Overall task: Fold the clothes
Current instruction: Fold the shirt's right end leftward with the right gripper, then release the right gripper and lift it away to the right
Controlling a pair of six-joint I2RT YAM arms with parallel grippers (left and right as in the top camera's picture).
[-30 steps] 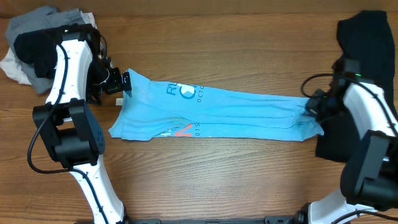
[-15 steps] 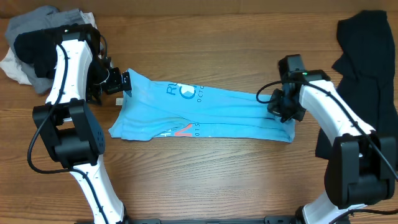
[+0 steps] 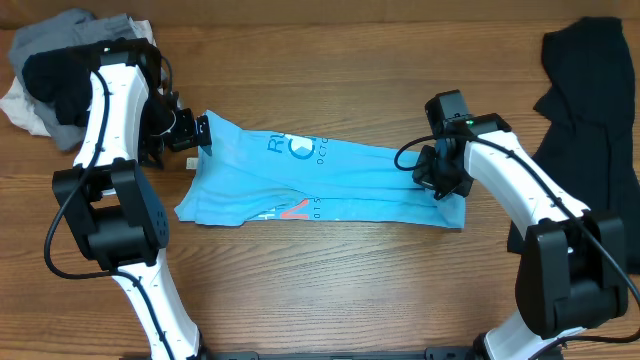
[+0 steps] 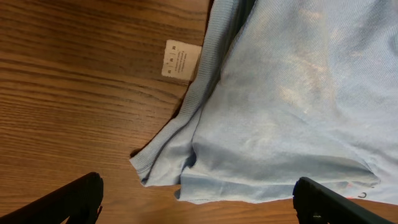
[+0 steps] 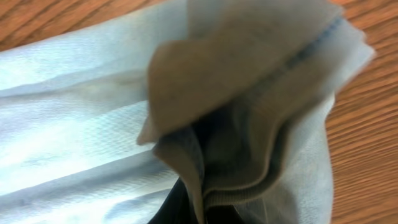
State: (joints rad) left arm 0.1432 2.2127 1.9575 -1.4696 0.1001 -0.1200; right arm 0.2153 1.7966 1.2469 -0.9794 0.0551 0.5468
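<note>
A heap (image 3: pixel 55 70) of grey, black and white clothes lies at the far left of the table (image 3: pixel 330 300). Just right of it, the left gripper (image 3: pixel 200 133) sits at the left end of the T-shirt (image 3: pixel 340 180). Only the left wrist view shows its fingers (image 4: pixel 68 199) spread wide with nothing between them, above the shirt's ribbed edge and a small white label (image 4: pixel 181 61) on the wood. The blue T-shirt lies as a long band across the table's middle. The right gripper (image 3: pixel 442 188) is clamped on its right end. The right wrist view shows the bunched hem (image 5: pixel 261 106) close up, which the overhead view hides under the arm. A black garment (image 3: pixel 590 100) lies at the far right.
</note>
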